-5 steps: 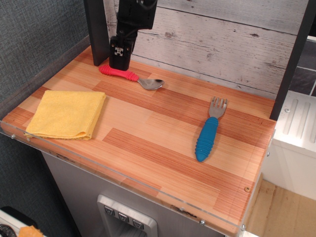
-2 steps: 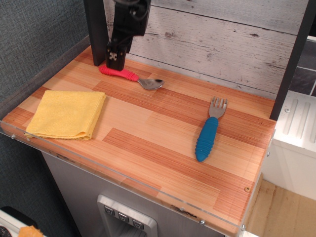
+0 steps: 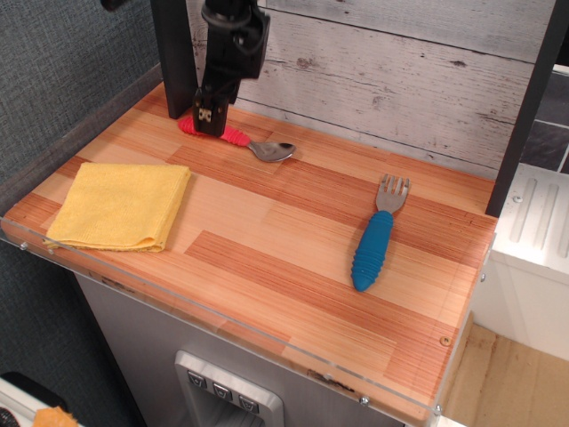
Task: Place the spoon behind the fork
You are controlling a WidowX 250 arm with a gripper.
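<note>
Spoon (image 3: pixel 238 139) lies under the vertical end effector (image 3: pixel 210 123), lowered over its red handle; finger spacing unclear.

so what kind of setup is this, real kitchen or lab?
Probably a lab mock-up of a kitchen counter: a small wood-laminate table with a clear acrylic lip, a printed plank backdrop, and a gripper over toy-like cutlery, the spoon and fork, plus a yellow cloth.

No text, label, brand, number or sign is readable here, not on the table (image 3: pixel 267 240), and not on the gripper (image 3: pixel 210 120) itself.
</note>
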